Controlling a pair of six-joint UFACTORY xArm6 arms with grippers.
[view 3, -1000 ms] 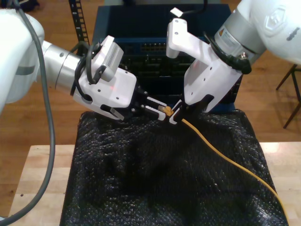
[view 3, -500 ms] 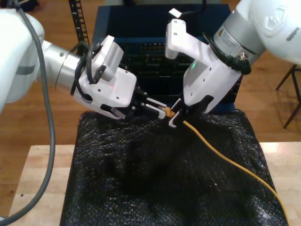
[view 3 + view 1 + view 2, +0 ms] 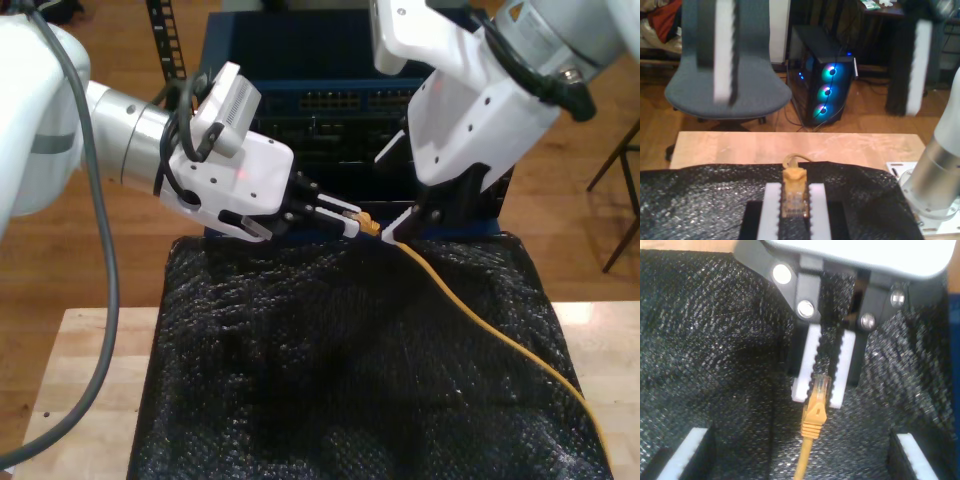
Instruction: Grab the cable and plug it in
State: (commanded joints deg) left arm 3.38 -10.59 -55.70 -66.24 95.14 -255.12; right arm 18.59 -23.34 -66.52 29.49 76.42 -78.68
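Observation:
The cable (image 3: 480,320) is orange-yellow and runs up across the black cloth from the exterior view's lower right. Its small plug (image 3: 368,224) is pinched between the white fingers of my first gripper (image 3: 358,218), which reaches in from the exterior view's left. The first wrist view shows that plug (image 3: 795,195) clamped upright between the pads. My second gripper (image 3: 420,215) hangs just above and to the exterior view's right of the plug, open, with its fingers (image 3: 690,445) spread wide on both sides of the cable (image 3: 807,455). It touches neither the cable nor the plug (image 3: 820,387).
A dark blue network switch (image 3: 330,100) with rows of ports stands behind the grippers. Black bubbly cloth (image 3: 330,380) covers the wooden table (image 3: 90,370). In the first wrist view an office chair (image 3: 725,90), a lit computer tower (image 3: 827,90) and an arm base (image 3: 935,185) lie beyond.
My second gripper has opened and risen up and toward the exterior view's right, off the cable. My first gripper keeps the plug and has lifted it slightly.

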